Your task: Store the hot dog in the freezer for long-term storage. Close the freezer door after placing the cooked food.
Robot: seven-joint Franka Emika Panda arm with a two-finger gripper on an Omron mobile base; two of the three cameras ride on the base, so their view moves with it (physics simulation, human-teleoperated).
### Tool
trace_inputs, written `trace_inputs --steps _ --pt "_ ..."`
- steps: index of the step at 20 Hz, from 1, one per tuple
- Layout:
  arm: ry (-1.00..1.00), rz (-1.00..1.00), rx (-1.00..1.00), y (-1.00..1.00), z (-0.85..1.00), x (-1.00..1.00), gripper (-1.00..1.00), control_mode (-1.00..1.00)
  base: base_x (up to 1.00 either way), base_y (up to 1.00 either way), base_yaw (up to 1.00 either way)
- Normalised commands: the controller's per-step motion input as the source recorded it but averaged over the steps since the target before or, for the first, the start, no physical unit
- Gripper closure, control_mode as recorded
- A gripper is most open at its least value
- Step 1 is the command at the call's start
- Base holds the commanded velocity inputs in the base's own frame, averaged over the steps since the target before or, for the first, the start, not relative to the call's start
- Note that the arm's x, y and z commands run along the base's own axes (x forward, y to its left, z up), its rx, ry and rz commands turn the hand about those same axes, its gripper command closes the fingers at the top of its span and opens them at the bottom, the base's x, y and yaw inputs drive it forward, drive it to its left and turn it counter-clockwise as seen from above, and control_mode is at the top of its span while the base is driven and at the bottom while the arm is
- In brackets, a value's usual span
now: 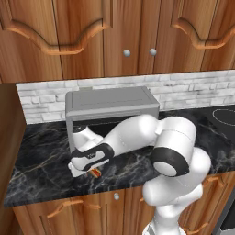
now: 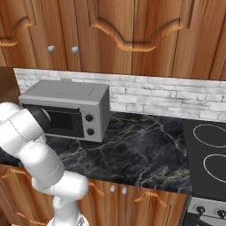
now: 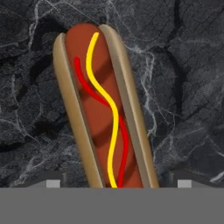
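Hand view: hot dog (image 3: 103, 109) lies flat on the black marble worktop (image 3: 183, 87), running lengthwise between the two claw tips, bun up, yellow and red wavy lines along the sausage. Claw (image 3: 116, 183) straddles its near end; jaws apart on either side of the bun, contact not discernible, so a grip cannot be confirmed. Left base view: claw low over the worktop just before the silver microwave (image 1: 110, 108), whose door looks closed
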Motion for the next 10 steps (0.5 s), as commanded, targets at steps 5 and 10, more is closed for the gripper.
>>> trace_inputs --steps 5,10 --pt "0.0 0.0 0.0 0.0 -0.22 0.06 -1.0 -1.0 0.0 0.0 0.0" --pt "0.0 0.0 0.0 0.0 -0.12 0.0 1.0 -1.0 0.0 0.0 0.0"
